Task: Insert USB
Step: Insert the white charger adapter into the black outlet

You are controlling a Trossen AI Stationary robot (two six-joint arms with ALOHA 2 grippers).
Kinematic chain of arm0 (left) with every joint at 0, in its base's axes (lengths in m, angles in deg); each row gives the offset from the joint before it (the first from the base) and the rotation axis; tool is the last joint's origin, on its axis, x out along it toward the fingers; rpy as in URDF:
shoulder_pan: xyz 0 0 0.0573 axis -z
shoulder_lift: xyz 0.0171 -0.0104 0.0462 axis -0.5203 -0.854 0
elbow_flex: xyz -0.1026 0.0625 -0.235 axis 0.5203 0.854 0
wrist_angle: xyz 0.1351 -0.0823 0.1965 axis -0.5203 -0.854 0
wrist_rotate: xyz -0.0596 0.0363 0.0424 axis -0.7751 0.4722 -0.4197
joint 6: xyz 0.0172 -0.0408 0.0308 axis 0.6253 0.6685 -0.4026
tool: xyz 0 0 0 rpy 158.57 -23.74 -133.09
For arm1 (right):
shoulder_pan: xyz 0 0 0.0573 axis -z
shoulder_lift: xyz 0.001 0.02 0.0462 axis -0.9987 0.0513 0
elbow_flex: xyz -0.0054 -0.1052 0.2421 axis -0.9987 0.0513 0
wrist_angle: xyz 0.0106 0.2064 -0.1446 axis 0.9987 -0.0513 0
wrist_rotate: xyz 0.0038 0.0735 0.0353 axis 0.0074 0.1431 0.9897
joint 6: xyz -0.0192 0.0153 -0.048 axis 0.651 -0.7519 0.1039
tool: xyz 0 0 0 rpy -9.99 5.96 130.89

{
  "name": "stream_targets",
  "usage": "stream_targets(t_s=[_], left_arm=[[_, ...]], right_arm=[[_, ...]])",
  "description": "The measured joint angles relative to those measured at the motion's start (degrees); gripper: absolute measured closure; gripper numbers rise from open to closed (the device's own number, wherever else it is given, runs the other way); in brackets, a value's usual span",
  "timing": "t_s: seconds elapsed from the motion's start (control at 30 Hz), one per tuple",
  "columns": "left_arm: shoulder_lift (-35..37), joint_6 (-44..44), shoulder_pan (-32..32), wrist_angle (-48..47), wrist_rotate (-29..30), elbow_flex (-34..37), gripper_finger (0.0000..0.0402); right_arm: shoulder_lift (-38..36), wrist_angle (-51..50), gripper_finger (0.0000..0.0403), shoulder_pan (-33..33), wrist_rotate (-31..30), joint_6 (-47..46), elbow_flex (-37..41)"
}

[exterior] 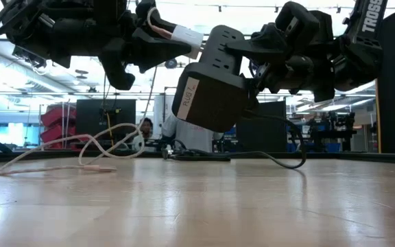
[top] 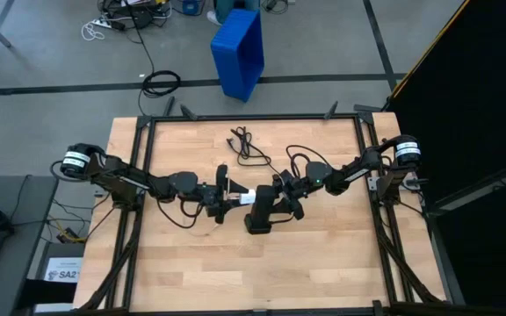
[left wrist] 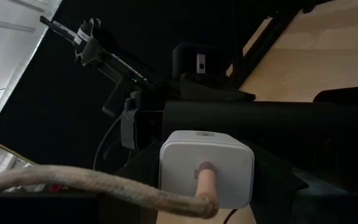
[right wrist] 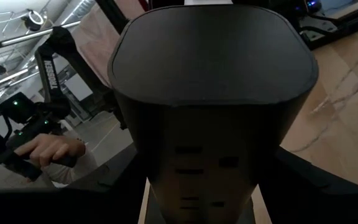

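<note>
usb plug [top: 246, 197] held level, left tool [top: 227, 195].

Non-task items: table + surroundings.
Wooden table top [top: 262, 272] w/ black frame rails [top: 139, 175] at L, R and far edges. Blue bin [top: 239, 51] on grey floor beyond far edge, tilted. Black cable coil [top: 160, 82] on floor left of bin; cable/equipment clutter [top: 126, 13] at far left. Label plate [top: 61, 269] at near-left corner. Low view: person [exterior: 142, 127] seated in room behind table, red shelving [exterior: 59, 118] at left.
</note>
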Motion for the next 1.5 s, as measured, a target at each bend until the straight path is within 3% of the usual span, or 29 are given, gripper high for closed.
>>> stream_targets(t_s=[0.23,0.67,1.0,1.5], left_arm=[[-0.11,2.54,-0.11,-0.93,-4.97,-0.73,0.0237],[-0.33,2.16,-0.33,-3.67,-1.52,-2.21,0.0237],[-0.41,2.93,-0.33,-3.46,-2.14,-2.21,0.0236],[-0.57,5.96,-0.37,-3.45,-0.56,-2.37,0.0205]], right_arm=[[0.00,-0.24,0.0181,-0.07,2.34,0.02,-0.07],[0.00,-0.57,0.0181,-0.13,-0.43,0.50,-0.59],[0.00,-0.74,0.0181,-0.13,-0.58,1.96,-0.59],[0.00,-1.65,0.0181,0.58,0.10,3.22,-1.05]])
